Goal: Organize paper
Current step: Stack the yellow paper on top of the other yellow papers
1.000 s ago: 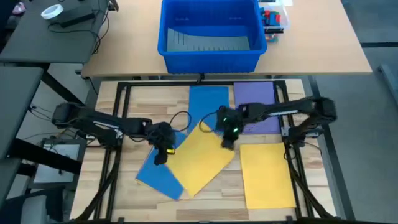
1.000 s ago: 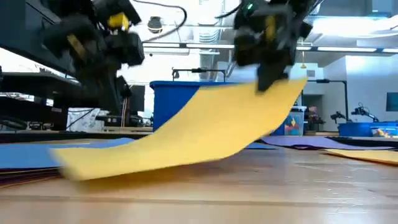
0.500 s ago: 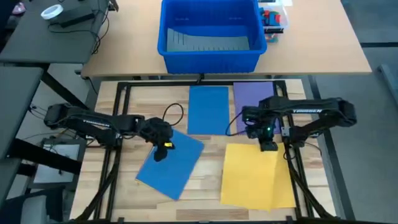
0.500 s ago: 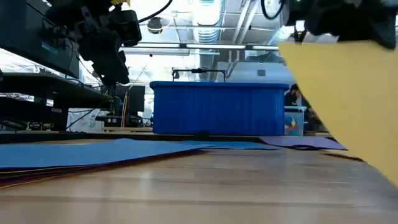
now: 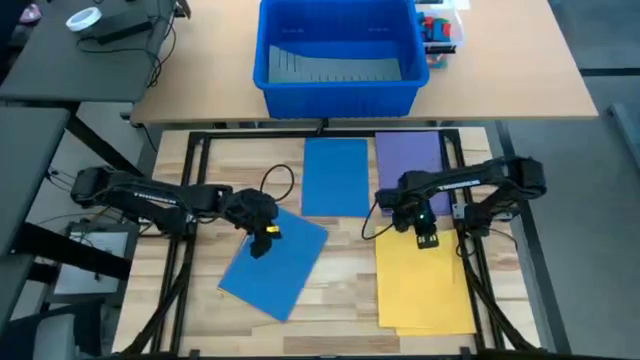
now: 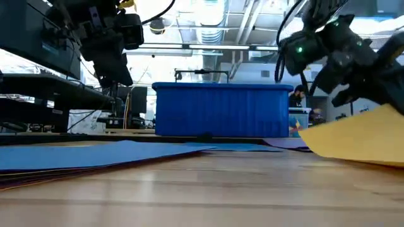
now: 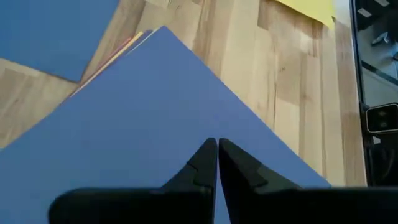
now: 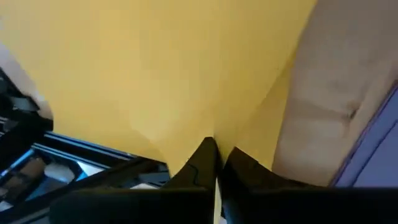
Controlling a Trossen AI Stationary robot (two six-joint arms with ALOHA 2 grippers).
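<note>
My right gripper (image 5: 426, 240) is shut on a yellow sheet of paper (image 5: 420, 285) at the table's right, held over a second yellow sheet (image 5: 466, 318) whose edge peeks out beneath. My left gripper (image 5: 258, 242) hangs shut, touching nothing, above a skewed blue sheet (image 5: 275, 268) at the near left; orange and yellow edges (image 7: 127, 45) show from under that sheet. A blue sheet (image 5: 335, 178) and a purple sheet (image 5: 410, 160) lie flat side by side at the far middle. My right gripper pinches the yellow sheet's far short edge (image 8: 205, 134) between its two fingers, about midway along it, a single layer. The fingers slant down from above. That far end (image 6: 328, 135) is raised off the table, and the sheet slopes down toward the near side.
A big blue plastic bin (image 5: 338, 55) stands on the light table beyond the far edge, with a small box of items (image 5: 440, 30) beside it. Bare wood shows in the middle (image 5: 345, 270) between the two paper piles. Black frame rails (image 5: 190, 200) border the work surface.
My right gripper has carried the yellow sheet from the table's middle toward the right edge, then lowered it. The sheet has turned from skewed to square and now lies over the other yellow sheet, uncovering the skewed blue sheet.
</note>
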